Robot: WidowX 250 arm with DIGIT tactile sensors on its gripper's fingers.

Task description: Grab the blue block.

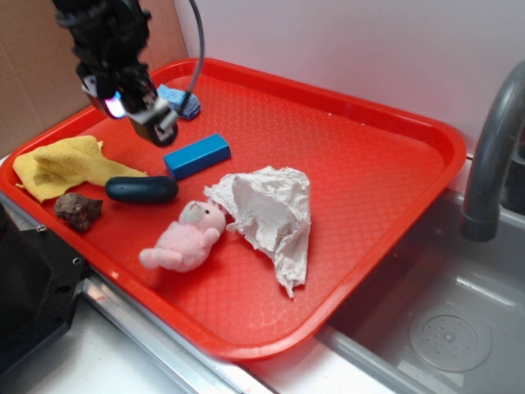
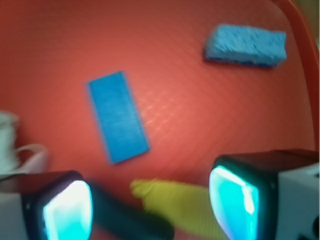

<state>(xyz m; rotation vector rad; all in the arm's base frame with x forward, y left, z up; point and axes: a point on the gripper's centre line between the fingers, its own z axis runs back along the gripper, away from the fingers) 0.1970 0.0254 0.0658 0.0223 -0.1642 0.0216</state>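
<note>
The blue block (image 1: pixel 197 155) (image 2: pixel 118 116), a smooth mid-blue bar, lies flat on the red tray (image 1: pixel 369 164) left of its middle. My gripper (image 1: pixel 139 113) (image 2: pixel 150 205) hangs above the tray just left of the block and apart from it. Its jaws stand wide open, with nothing between the fingertips (image 2: pixel 67 210). In the wrist view the block lies ahead of the jaws, slightly to the left.
A light-blue sponge (image 1: pixel 180 101) (image 2: pixel 246 45) lies at the tray's back left. A yellow cloth (image 1: pixel 70 164) (image 2: pixel 175 205), a dark green oval thing (image 1: pixel 141 190), a brown rock (image 1: pixel 79 210), a pink plush toy (image 1: pixel 184 238) and crumpled white paper (image 1: pixel 271 209) lie nearby. A sink with a faucet (image 1: pixel 492 148) is at the right.
</note>
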